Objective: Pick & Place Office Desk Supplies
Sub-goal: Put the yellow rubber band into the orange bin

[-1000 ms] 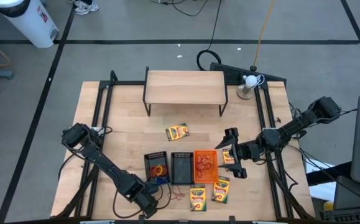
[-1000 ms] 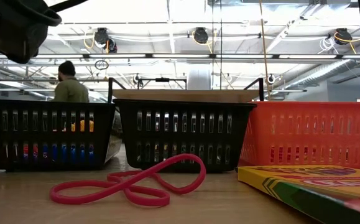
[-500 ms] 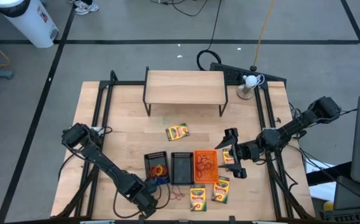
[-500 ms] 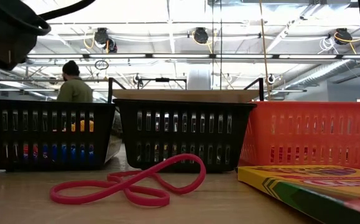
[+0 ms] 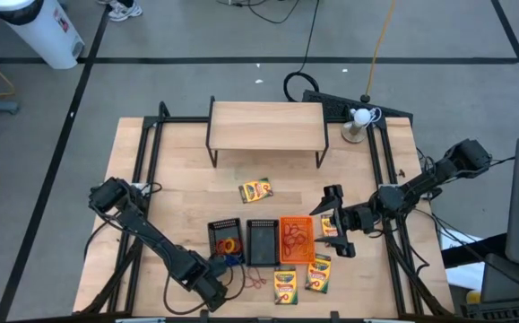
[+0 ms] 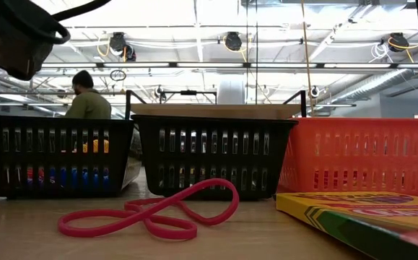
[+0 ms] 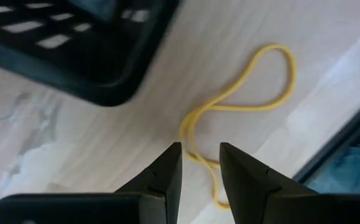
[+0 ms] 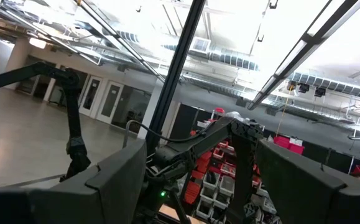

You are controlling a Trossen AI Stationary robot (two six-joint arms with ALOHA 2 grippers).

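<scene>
Left gripper [image 7: 199, 163] sits low at the table's near edge, jaws parted a small gap, nothing pinched. Yellow band [image 7: 239, 109] lies flat on the wood just ahead of the tips, its tail running between and under them; can't tell if it's touching. Black tray [image 7: 80, 53] corner is ahead and off to one side of the jaws, apart from the band. In the high view the left gripper [image 5: 207, 292] is just beside the left black tray [image 5: 225, 240], which has orange and blue bands inside. Mid black tray [image 5: 261, 242] and orange tray [image 5: 296, 240] sit in a row further along. Red band [image 6: 151, 211] lies on the table in front of the trays, near the left jaws. Right gripper [image 5: 338, 222] jaws wide apart, nothing in them, just beside the orange tray's far side, w/ a crayon box [image 5: 329, 225] partly hidden under it. Two crayon boxes [image 5: 302, 278] lie nearer the table edge, below the orange tray; one more box [image 5: 255, 190] is well apart, toward the shelf [image 5: 266, 126]. Person [image 6: 87, 97] in bkgd beyond the table.
</scene>
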